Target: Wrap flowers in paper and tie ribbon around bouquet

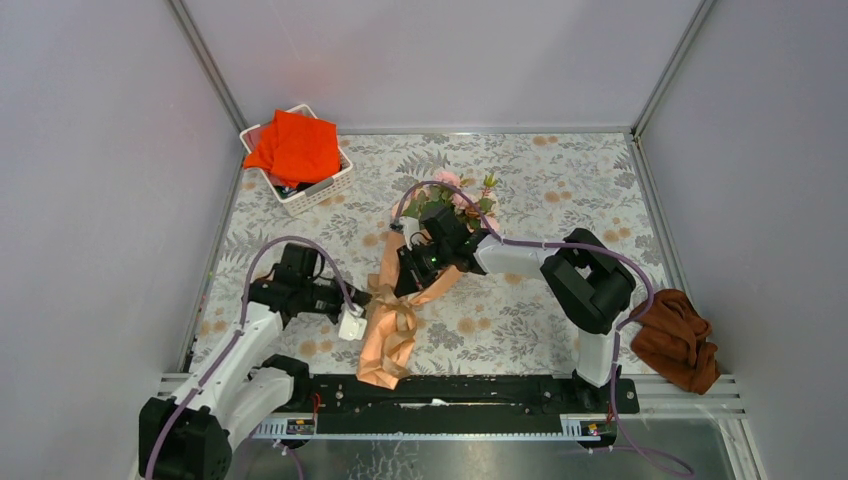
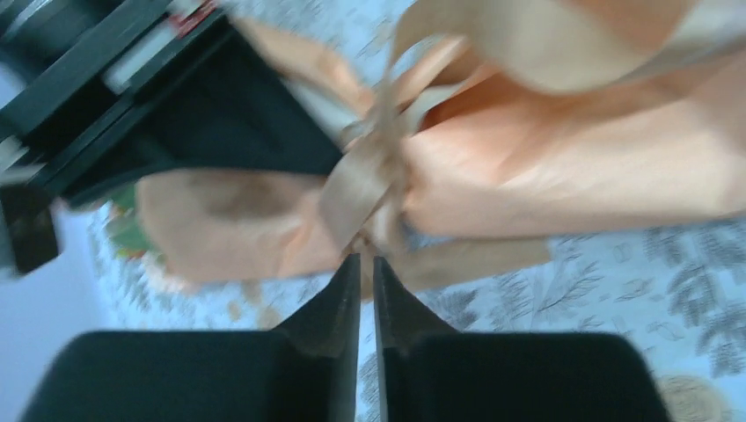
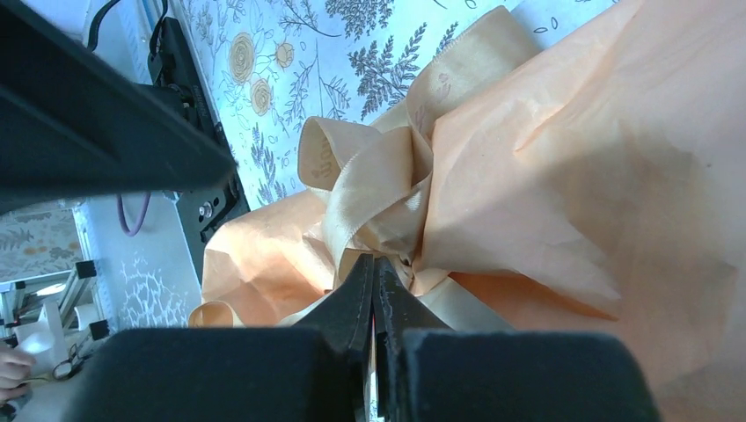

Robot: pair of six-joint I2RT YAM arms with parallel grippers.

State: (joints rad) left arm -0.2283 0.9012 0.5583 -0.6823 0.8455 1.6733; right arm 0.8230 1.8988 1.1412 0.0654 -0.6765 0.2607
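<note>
Centre of the worktop (image 1: 560, 190), bouquet (image 1: 388, 350) lying flat, ribbon (image 3: 374, 189) bowed round its waist, right tool (image 3: 373, 262) pinched shut at the knot, left tool (image 2: 366, 261) barely ajar, empty, just beside it.

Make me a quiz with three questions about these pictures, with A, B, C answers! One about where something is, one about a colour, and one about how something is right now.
1. Where is the orange-red cloth?
A. on the flowers
B. in the white basket at the far left
C. under the left arm

2. What colour is the crinkled paper?
A. green
B. purple
C. peach-orange

3. How is the ribbon?
A. knotted in a bow around the paper
B. lying straight on the table
C. inside the basket

Answers:
1 B: the top view shows the cloth lying in the basket.
2 C: both wrist views show peach-orange folds.
3 A: its loops and knot sit against the gathered paper.
</note>
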